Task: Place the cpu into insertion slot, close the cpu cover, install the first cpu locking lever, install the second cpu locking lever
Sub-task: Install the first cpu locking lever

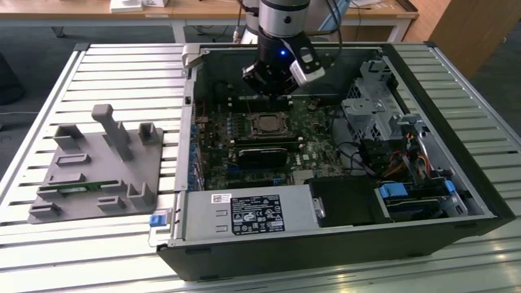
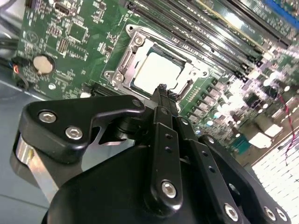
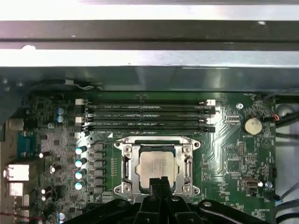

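Note:
The cpu (image 3: 156,163) lies flat in the insertion slot (image 3: 122,189), its silver top showing through the cut-out of the cpu cover (image 3: 132,164), which lies down around it. In the second wrist view the cpu (image 2: 156,70) sits just beyond my gripper (image 2: 162,88). The black fingers (image 3: 153,183) are pressed together with nothing between them, at the chip's near edge. In the exterior view the gripper (image 1: 277,91) hangs inside the open computer case, a little behind the cpu (image 1: 267,125).
Long black memory slots (image 3: 145,114) run beside the socket, with a coin battery (image 3: 252,125) to one side. A black block (image 1: 262,155), a power supply (image 1: 248,213) and a drive cage (image 1: 374,104) crowd the case. A grey fixture (image 1: 97,168) stands on the slatted table at the exterior view's left.

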`<state>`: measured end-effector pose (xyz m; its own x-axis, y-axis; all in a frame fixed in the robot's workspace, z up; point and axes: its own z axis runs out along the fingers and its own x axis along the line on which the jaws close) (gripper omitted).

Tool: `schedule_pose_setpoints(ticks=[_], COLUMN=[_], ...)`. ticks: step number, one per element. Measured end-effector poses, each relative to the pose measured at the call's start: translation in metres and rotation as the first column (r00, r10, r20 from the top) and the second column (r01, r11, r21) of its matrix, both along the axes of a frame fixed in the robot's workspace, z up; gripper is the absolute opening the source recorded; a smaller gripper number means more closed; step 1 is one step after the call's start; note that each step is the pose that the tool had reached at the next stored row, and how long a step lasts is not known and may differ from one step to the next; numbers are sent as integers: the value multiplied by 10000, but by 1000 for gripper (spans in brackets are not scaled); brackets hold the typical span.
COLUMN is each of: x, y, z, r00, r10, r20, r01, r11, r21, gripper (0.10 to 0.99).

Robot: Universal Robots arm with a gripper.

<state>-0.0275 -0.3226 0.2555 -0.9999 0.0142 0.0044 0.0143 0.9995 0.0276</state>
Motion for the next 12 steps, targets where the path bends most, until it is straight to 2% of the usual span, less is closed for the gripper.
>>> schedule_pose_setpoints(ticks=[3,8,12], x=[-26,-183,-303], y=[-3,-3,-3], z=[-2,-6,-7], r00=[9999,9999,9999], r10=[125,123,124], r20=[18,33,65], r01=[-125,-123,-125], r11=[9999,9999,9999], r21=[33,33,32], gripper=[106,106,106])
